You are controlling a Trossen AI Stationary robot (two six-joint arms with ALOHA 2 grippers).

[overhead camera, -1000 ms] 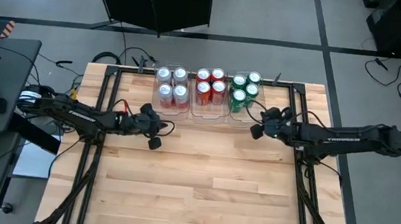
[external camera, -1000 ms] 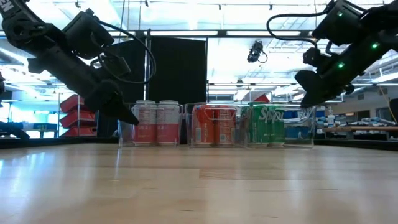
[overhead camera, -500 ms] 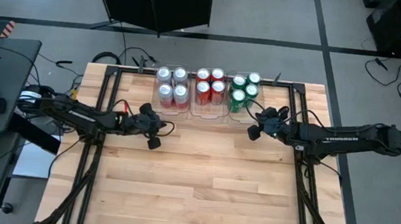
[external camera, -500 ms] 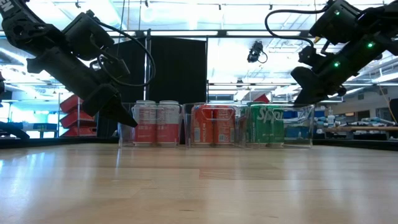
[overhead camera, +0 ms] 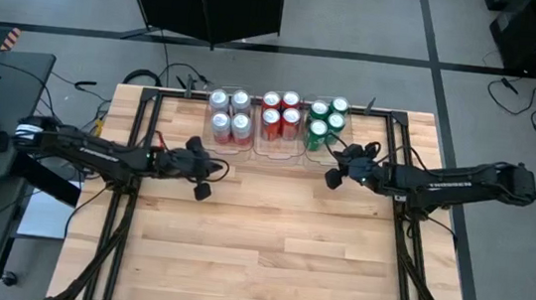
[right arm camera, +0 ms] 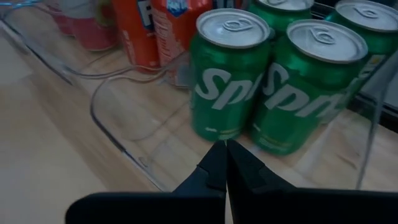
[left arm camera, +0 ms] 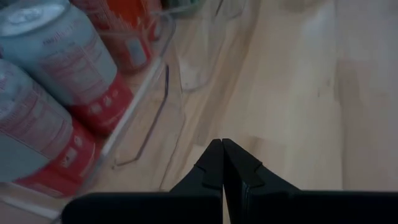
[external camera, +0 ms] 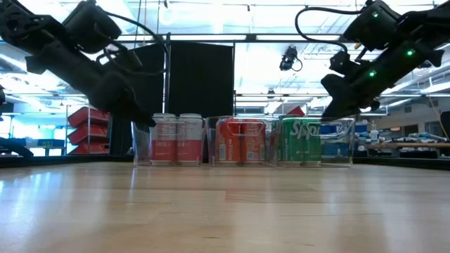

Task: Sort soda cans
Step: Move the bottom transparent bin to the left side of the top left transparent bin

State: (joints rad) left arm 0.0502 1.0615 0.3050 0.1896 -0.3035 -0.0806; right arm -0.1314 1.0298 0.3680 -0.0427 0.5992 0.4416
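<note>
All 12 soda cans already stand sorted in 3 clear bins at the far edge of the table [overhead camera: 268, 240]: 4 silver cans [overhead camera: 229, 113], 4 red cans [overhead camera: 281, 112] and 4 green cans [overhead camera: 327, 118], each colour in its own bin [overhead camera: 253, 148].

The left pincer [overhead camera: 203, 191] hangs just in front of the silver cans' bin, its fingers pressed together and holding nothing. The right pincer [overhead camera: 330, 179] sits just in front of the green cans' bin, likewise pressed together and empty; in its wrist view the 2 nearest green cans [right arm camera: 273, 81] stand straight ahead of its tips, behind the clear wall.

Judging by this, the sorting looks finished and the step in hand is the retreat. To do it well, each arm should lift clear before it swings away, so that no finger or cable catches a bin wall and drags the cans out of place. The pincers can stay pressed together, since nothing remains loose on the table to pick up.

The green cans carry a white slanted "Spri", likely Sprite. The silver cans bear red bands with fine print too small to read. The red cans' lettering is cut off.
</note>
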